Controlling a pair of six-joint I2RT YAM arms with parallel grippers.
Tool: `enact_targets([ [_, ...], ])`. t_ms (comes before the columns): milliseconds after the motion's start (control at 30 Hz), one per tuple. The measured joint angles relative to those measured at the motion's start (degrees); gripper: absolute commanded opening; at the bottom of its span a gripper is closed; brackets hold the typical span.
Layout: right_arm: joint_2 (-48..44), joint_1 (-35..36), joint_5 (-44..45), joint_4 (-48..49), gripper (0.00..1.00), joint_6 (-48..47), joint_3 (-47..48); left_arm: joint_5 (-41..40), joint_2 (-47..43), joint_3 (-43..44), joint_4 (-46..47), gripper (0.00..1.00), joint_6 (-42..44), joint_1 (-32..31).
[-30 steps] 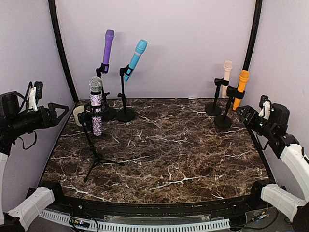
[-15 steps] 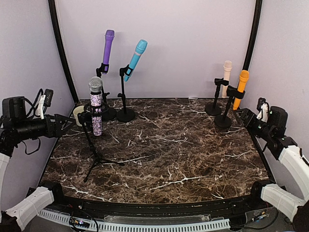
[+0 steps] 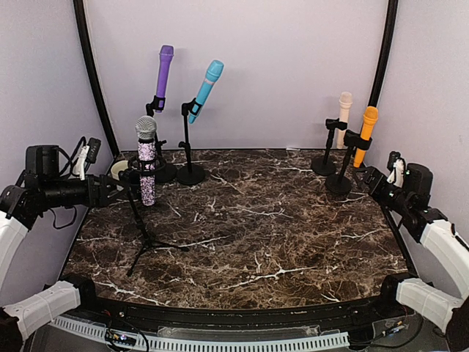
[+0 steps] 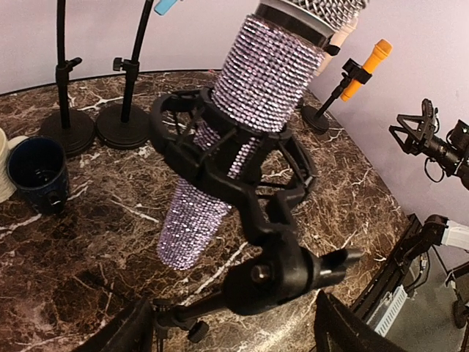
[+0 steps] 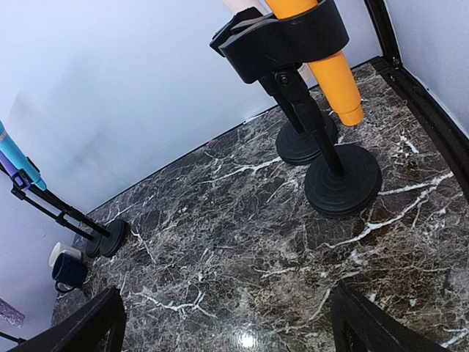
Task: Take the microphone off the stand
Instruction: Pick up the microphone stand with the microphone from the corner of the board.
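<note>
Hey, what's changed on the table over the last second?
The left hand has swung in from the left toward the sparkly microphone on the tripod stand. It is open and gripping nothing. The right hand barely shifted near the orange microphone. Every microphone stays in its stand as before.

- Orange microphone (image 5: pixel 326 59): tilted, held in a black clip (image 5: pixel 282 37) at top centre.
- Stand (image 5: pixel 343 180): thin black rod on a round base, on the marble tabletop (image 5: pixel 242 235).
- Second round base (image 5: pixel 293 145): just behind the first.
- Two more round bases (image 5: pixel 110 236): far left.
- Dark blue cup (image 5: pixel 69 270): near them, with a cream cup (image 5: pixel 57 252) behind it.
- Right gripper (image 5: pixel 227 293): fingers wide apart at the lower corners.
</note>
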Motion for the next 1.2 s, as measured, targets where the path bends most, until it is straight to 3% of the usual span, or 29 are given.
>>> enact_targets([
  [300, -0.1, 0.0, 0.0, 0.9, 0.98, 0.0, -0.7, -8.0, 2.0, -2.0, 4.5, 0.55, -1.5, -11.2],
  [567, -0.2, 0.0, 0.0, 1.4, 0.98, 0.0, -1.0, -12.8, -1.8, -4.8, 6.7, 0.34, -2.6, -11.8],
  [1200, 0.0, 0.0, 0.0, 1.0, 0.98, -0.2, -1.0, -13.2, -3.2, -6.9, 10.3, 0.13, 2.2, -11.8],
])
